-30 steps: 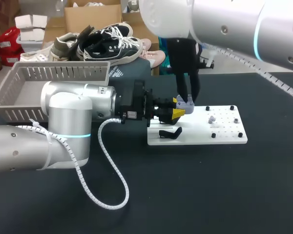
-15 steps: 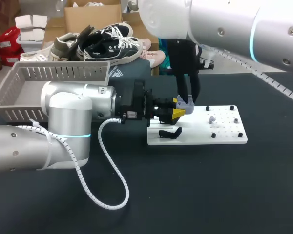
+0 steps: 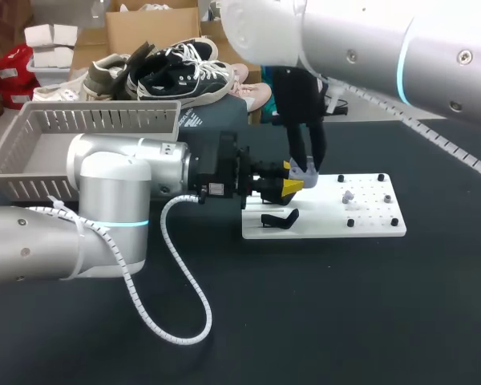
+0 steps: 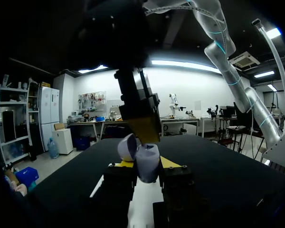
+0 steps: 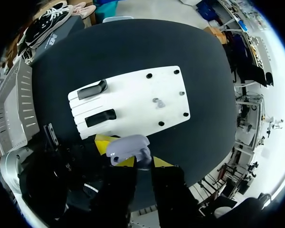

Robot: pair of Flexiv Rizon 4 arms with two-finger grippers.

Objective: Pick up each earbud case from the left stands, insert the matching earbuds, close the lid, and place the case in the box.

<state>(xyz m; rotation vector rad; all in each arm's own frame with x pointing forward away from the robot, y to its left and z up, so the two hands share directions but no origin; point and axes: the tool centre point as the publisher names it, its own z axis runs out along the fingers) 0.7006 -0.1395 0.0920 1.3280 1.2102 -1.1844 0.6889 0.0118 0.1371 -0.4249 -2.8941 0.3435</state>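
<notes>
Both grippers meet at a pale lavender earbud case (image 4: 148,162), held in the air at the left end of a flat white board (image 3: 373,226).

The left gripper (image 3: 289,187) reaches in level from the left. Its two yellow tips press opposite sides of the case, whose lid stands open. The right gripper (image 3: 305,164) comes straight down onto the case's top; whether it grips anything cannot be told. Two black moulded stands (image 5: 99,117) sit on the board's left end, close by the case. A small lavender earbud (image 3: 347,196) stands toward the board's right, among black pegs. Bare black tabletop (image 3: 345,313) spreads wide in front of the board and past its right edge. A grey slotted plastic basket (image 3: 32,152) stands at the far left, behind the left arm and well apart from the board. A white spiral cable (image 3: 176,281) loops over the table in front of that arm.
</notes>
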